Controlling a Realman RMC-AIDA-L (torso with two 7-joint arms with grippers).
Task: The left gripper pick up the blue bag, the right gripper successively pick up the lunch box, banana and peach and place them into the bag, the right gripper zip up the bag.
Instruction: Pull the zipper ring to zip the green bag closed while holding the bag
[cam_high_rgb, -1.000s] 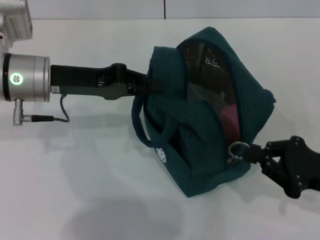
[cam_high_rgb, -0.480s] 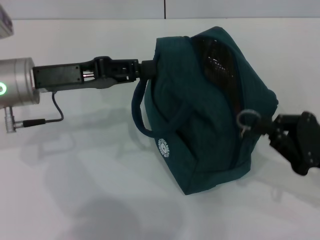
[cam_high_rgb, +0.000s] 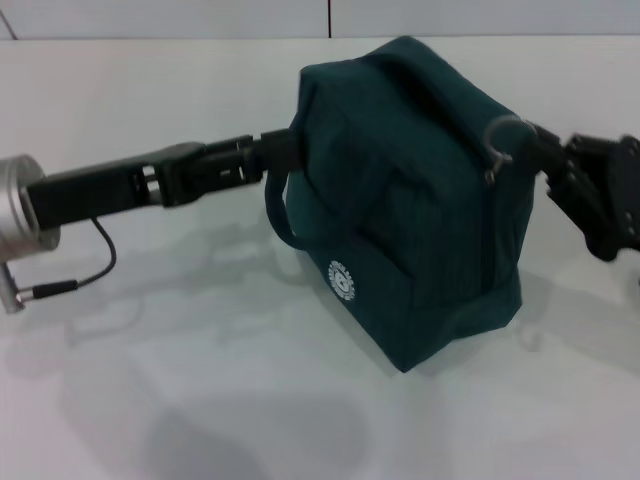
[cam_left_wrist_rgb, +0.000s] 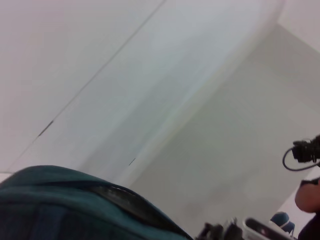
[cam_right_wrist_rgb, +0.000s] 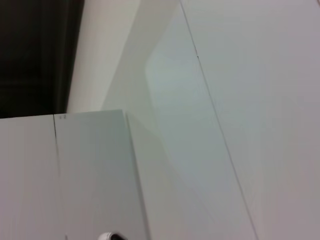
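The blue bag (cam_high_rgb: 410, 195) is standing on the white table (cam_high_rgb: 200, 380), roughly centre-right in the head view, tipped, and part of its mouth is still open at the top, so the zipping isn't done yet. The left gripper (cam_high_rgb: 275, 150) is letting go of the bag's left upper edge where a loop handle (cam_high_rgb: 280, 215) droops down, while the right gripper (cam_high_rgb: 535, 150) is pinched onto the metal ring zip pull (cam_high_rgb: 497, 135) at the bag's upper right. None of the lunch box, banana or peach can be seen, so they're presumably inside. The bag is soft fabric and would be expected to sag and swing rather than keep its shape, with a bit of weight from what's packed in it; the seam by the handle is probably the safest spot to be held, since the ring is small, hard and likely slippery. All of that is only given by the head view. In the left wrist view just a sliver of teal fabric (cam_left_wrist_rgb: 75, 200) is caught against wall and ceiling, and nothing of the bag is shown in the right wrist view at all, only wall panels.
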